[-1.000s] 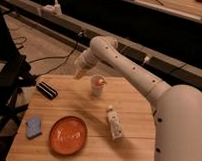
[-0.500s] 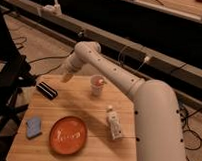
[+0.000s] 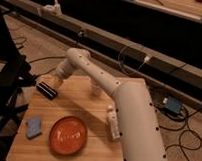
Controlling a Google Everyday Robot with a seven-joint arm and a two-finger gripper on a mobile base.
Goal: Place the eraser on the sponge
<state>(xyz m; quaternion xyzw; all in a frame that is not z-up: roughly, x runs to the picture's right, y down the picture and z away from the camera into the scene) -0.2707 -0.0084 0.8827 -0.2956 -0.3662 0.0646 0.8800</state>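
The eraser (image 3: pixel 46 90) is a long black block with a pale stripe, lying at the far left of the wooden table (image 3: pixel 96 107). The sponge (image 3: pixel 33 127) is a small light-blue pad near the table's front left corner, apart from the eraser. My white arm reaches across the table to the left, and the gripper (image 3: pixel 56 81) hangs just above and to the right of the eraser's far end.
An orange plate (image 3: pixel 68 135) lies at the front, right of the sponge. A white tube (image 3: pixel 112 122) lies beside my arm. A small white cup (image 3: pixel 96 88) stands at the back centre, partly behind the arm. A dark chair stands off the table's left edge.
My arm has swung steadily leftward, from above the white cup to beside the eraser. The objects on the table have not moved.
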